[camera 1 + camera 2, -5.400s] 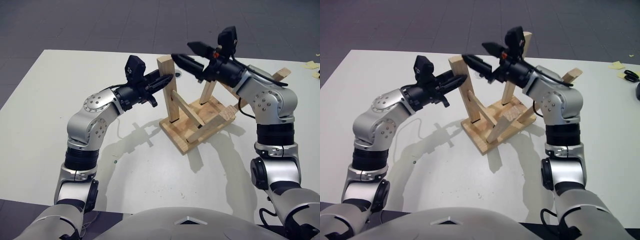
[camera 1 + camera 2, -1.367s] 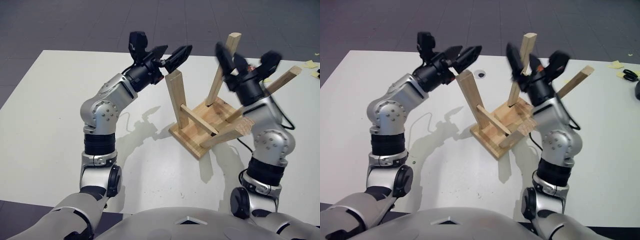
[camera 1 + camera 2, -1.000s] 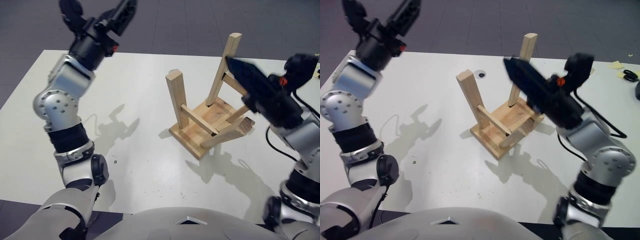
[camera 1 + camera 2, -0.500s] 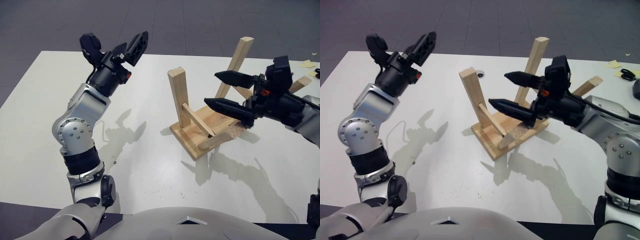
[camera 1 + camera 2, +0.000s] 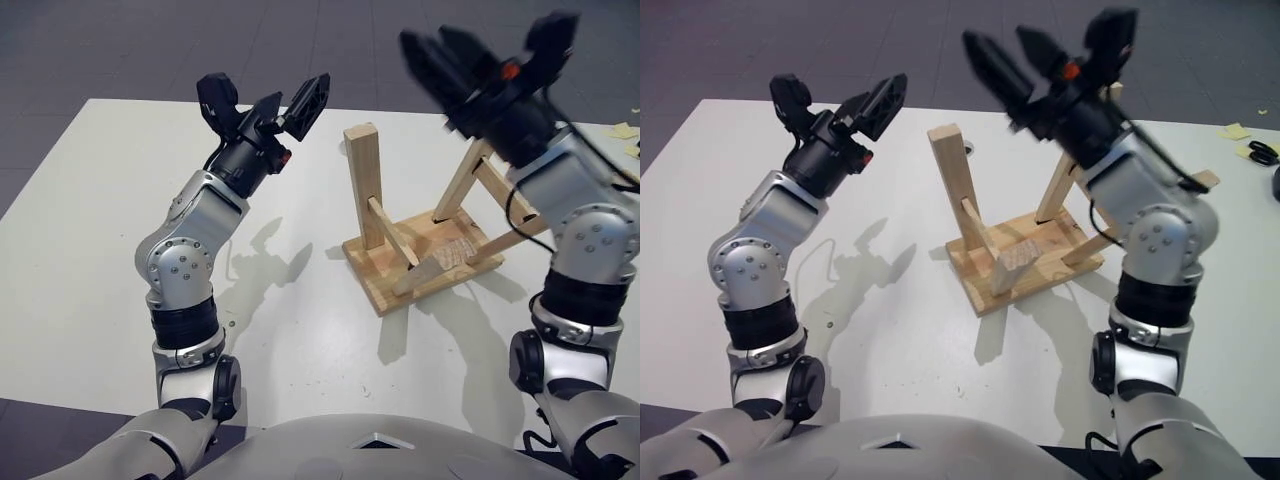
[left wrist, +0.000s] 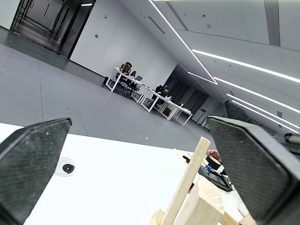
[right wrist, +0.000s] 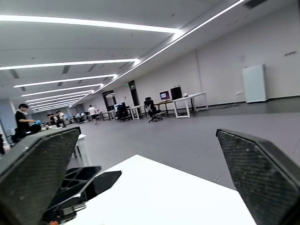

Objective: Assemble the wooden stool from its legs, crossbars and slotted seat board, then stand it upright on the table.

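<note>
The wooden stool (image 5: 415,255) is resting upside down near the middle of the white table (image 5: 100,250), with its slotted seat board (image 5: 372,285) lying flat on the table top and its legs pointing upward. The leftmost leg (image 5: 363,180) is standing close to vertical at the board's left corner, a slanted crossbar (image 5: 392,230) is running from it down toward the board, and a farther leg (image 5: 458,190) is leaning toward the right. The left gripper (image 5: 290,103) is hovering in the air to the left of the upright leg, apart from it, its two fingers spreading wide and holding nothing; in the left wrist view its dark pads (image 6: 33,164) are framing the tips of the stool's legs (image 6: 190,180) without touching them. The right gripper (image 5: 425,42) is hanging high above the far side of the stool, its jaws likewise gaping and empty; its pads (image 7: 37,173) are standing far apart in the right wrist view. A small round port (image 6: 68,166) is sitting in the table top beyond the stool, and yellow paper notes (image 5: 622,130) are lying at the far right edge.
</note>
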Motion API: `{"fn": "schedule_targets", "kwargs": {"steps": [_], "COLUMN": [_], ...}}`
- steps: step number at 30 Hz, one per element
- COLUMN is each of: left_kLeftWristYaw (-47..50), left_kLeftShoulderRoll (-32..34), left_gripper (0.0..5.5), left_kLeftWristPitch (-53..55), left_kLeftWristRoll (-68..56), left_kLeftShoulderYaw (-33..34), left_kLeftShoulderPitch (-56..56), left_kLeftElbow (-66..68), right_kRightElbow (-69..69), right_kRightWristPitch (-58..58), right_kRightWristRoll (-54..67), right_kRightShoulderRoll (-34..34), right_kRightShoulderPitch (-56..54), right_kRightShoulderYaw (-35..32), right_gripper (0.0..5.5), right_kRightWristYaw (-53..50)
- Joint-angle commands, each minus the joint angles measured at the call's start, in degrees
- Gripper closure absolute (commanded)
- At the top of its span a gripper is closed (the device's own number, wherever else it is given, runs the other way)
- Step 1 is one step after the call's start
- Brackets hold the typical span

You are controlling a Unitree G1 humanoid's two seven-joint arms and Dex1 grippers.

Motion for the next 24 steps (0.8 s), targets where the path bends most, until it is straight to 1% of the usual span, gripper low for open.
{"fn": "schedule_targets", "kwargs": {"steps": [1, 3, 5, 6, 8, 9, 11, 13, 16, 19, 21, 24], "left_kLeftWristYaw": [-0.9, -1.8, -2.1, -2.4, -3.0, -3.3, -4.4, -5.9, -8.7, -12.1, -14.5, -17.5], "left_kLeftShoulderRoll": [1.5, 3.3, 3.4, 3.0, 1.5, 0.9, 0.5, 0.5, 1.2, 1.7, 1.4, 0.7], "left_gripper": [0.13, 0.13, 0.13, 0.13, 0.13, 0.13, 0.13, 0.13, 0.13, 0.13, 0.13, 0.13], "left_kLeftWristPitch": [-0.7, -0.9, -1.9, -2.4, -3.2, -3.4, -4.1, -4.8, -6.2, -6.9, -6.4, -5.5], "left_kLeftWristRoll": [2.3, 5.5, 8.1, 8.4, 7.4, 6.9, 6.8, 6.9, 7.9, 8.5, 7.9, 7.9], "left_kLeftShoulderYaw": [-1.3, -3.7, -5.6, -5.9, -5.3, -4.9, -4.5, -4.1, -3.8, -3.4, -3.6, -4.9], "left_kLeftShoulderPitch": [-2.5, -1.8, -1.5, -2.2, -4.9, -6.4, -9.3, -12.0, -16.5, -21.0, -22.5, -22.4], "left_kLeftElbow": [0.5, 0.3, -0.1, 0.0, 1.0, 2.0, 4.6, 7.2, 12.5, 19.5, 21.8, 23.7], "right_kRightElbow": [0.6, 0.2, -2.1, -4.1, -6.7, -6.8, -6.7, -7.4, -10.1, -13.7, -15.0, -16.3], "right_kRightWristPitch": [-0.9, -0.9, 1.0, 2.5, 6.2, 7.1, 7.9, 9.8, 13.9, 16.3, 15.7, 14.4], "right_kRightWristRoll": [3.6, 6.8, 9.8, 13.6, 28.7, 33.3, 38.9, 43.5, 43.8, 39.7, 36.3, 35.0], "right_kRightShoulderRoll": [3.6, 5.0, 4.5, 3.6, 0.9, -0.4, -2.6, -5.6, -10.7, -14.3, -14.7, -14.4], "right_kRightShoulderPitch": [-2.5, -4.0, -2.2, -0.4, 3.6, 4.8, 6.0, 7.8, 12.5, 15.3, 15.5, 15.3], "right_kRightShoulderYaw": [-3.7, -5.1, -5.4, -5.8, -8.0, -9.2, -10.0, -9.4, -7.8, -4.9, -2.9, -0.6], "right_gripper": [0.10, 0.10, 0.10, 0.10, 0.10, 0.10, 0.10, 0.10, 0.10, 0.10, 0.10, 0.10], "right_kRightWristYaw": [-6.1, -8.6, -9.3, -8.7, -7.0, -6.8, -6.5, -4.2, 1.2, 7.5, 9.7, 11.4]}}
